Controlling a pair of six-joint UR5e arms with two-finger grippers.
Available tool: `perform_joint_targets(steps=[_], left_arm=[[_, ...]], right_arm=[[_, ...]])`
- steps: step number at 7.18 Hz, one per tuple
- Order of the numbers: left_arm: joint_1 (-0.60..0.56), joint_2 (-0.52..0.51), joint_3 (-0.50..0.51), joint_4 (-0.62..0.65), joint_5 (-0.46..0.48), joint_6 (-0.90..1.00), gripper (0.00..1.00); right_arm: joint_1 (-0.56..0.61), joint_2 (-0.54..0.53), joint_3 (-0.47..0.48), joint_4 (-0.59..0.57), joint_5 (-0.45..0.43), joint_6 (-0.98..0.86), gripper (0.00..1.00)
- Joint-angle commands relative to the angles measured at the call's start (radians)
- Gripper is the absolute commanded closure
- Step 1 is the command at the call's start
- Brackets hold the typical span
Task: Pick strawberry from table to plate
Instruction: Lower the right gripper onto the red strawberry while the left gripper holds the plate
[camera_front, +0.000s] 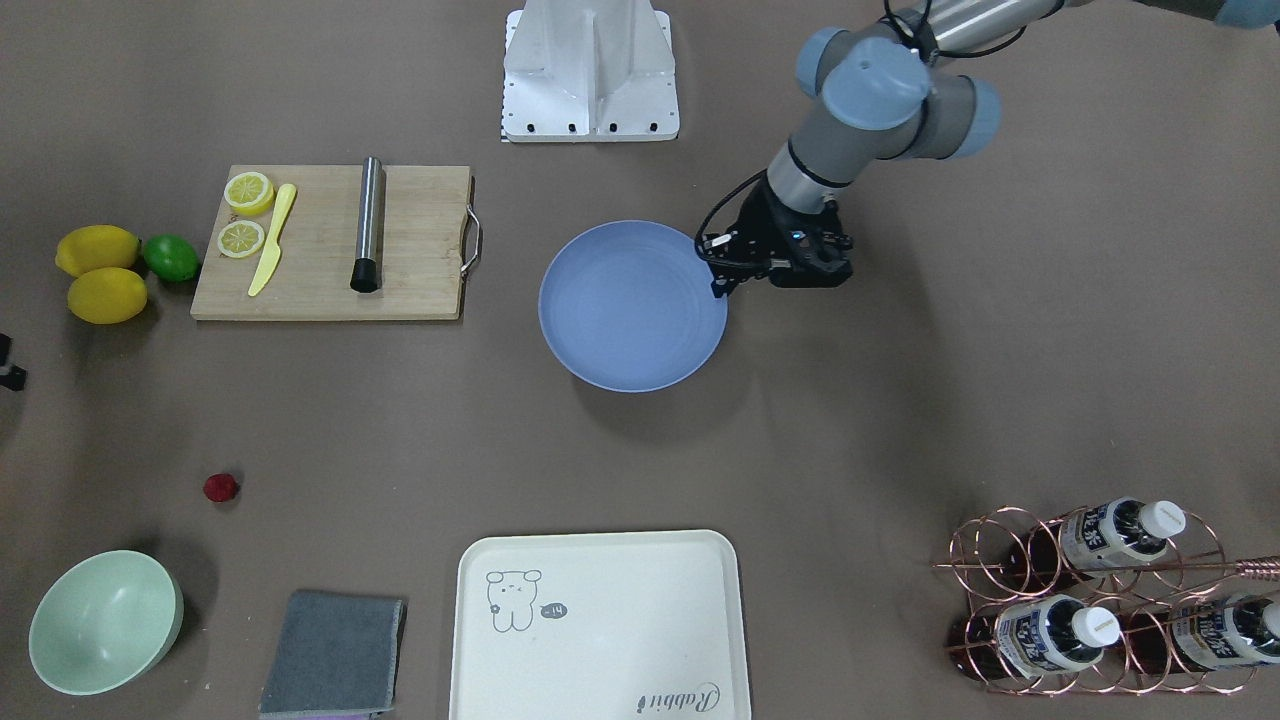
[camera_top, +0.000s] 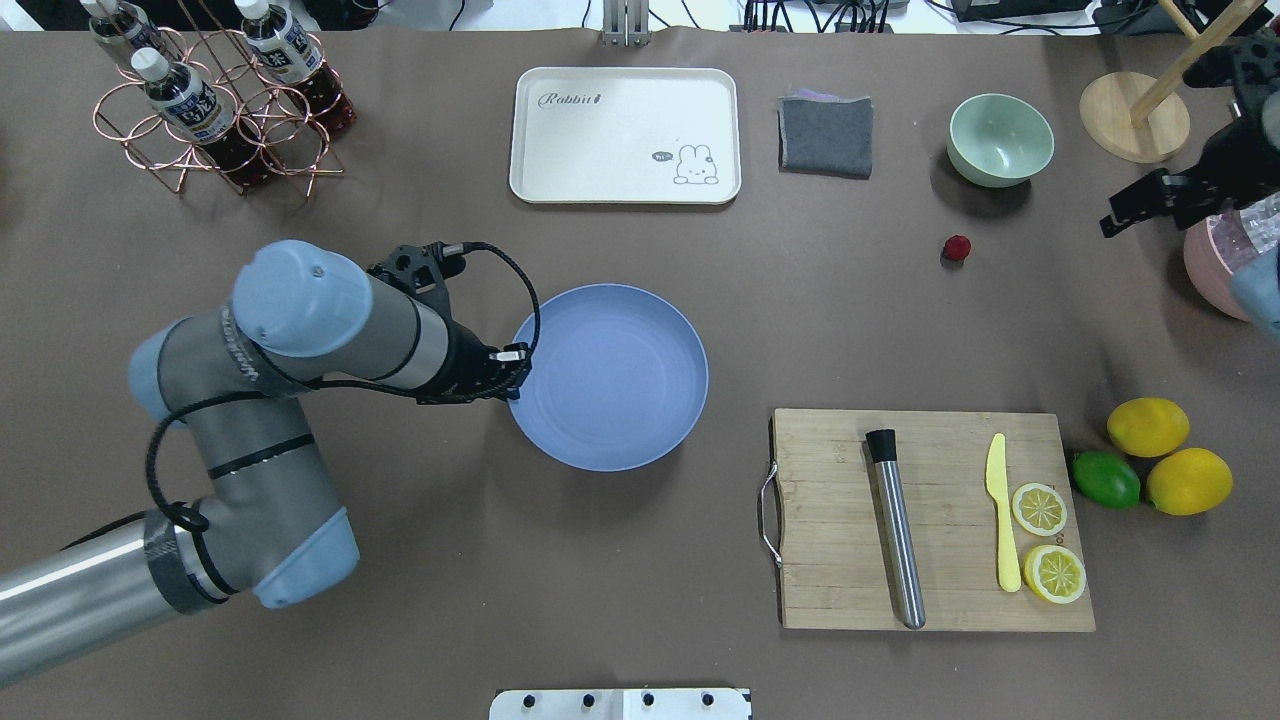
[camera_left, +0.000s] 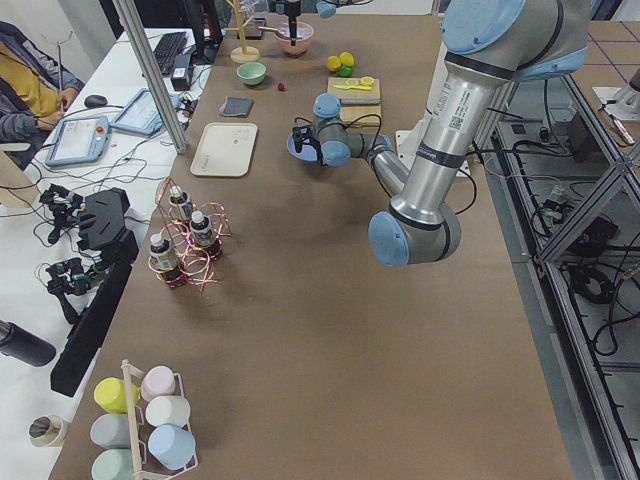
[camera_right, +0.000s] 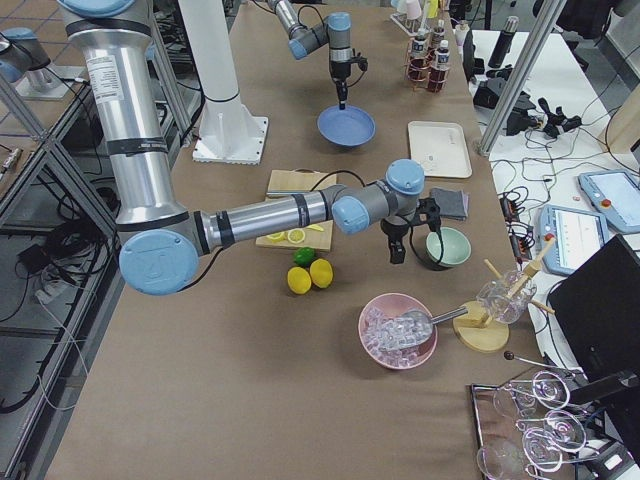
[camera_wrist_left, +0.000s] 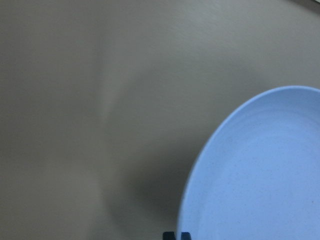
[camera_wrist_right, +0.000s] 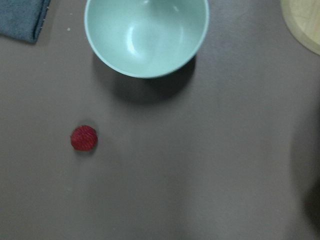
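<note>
The strawberry (camera_front: 221, 487), small and dark red, lies on the bare brown table (camera_front: 900, 420), seen also as strawberry (camera_top: 957, 247) and strawberry (camera_wrist_right: 83, 138). The blue-lavender plate (camera_top: 608, 377) is held up above mid-table with nothing on it. My left gripper (camera_top: 518, 372) hangs at the plate's rim on the robot's left, and its fingertips (camera_wrist_left: 171, 235) sit nearly together, shut on the rim. My right gripper (camera_top: 1112, 222) hovers above the table to the right of the strawberry in the overhead view. Its fingers do not show in the wrist view, but it is wide open.
A pale green bowl (camera_top: 1000, 138) and a grey cloth (camera_top: 825, 134) lie just beyond the strawberry. A cream tray (camera_top: 625, 135), a bottle rack (camera_top: 215, 100), a cutting board (camera_top: 930, 520) with tools and lemon slices, lemons (camera_top: 1188, 480) and a pink bowl (camera_right: 398, 330) stand around.
</note>
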Motion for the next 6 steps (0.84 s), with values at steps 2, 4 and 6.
perform_joint_targets(steps=[2, 4, 6], left_arm=[[0.065, -0.074, 0.078, -0.007, 0.087, -0.039, 1.00], [0.074, -0.074, 0.082, -0.007, 0.089, -0.047, 1.00], [0.085, -0.074, 0.079, -0.005, 0.098, -0.048, 1.00]], right_arm=[[-0.137, 0.108, -0.088, 0.070, -0.102, 0.107, 0.00], [-0.160, 0.164, -0.240, 0.194, -0.124, 0.142, 0.00], [-0.203, 0.188, -0.269, 0.194, -0.171, 0.182, 0.00]])
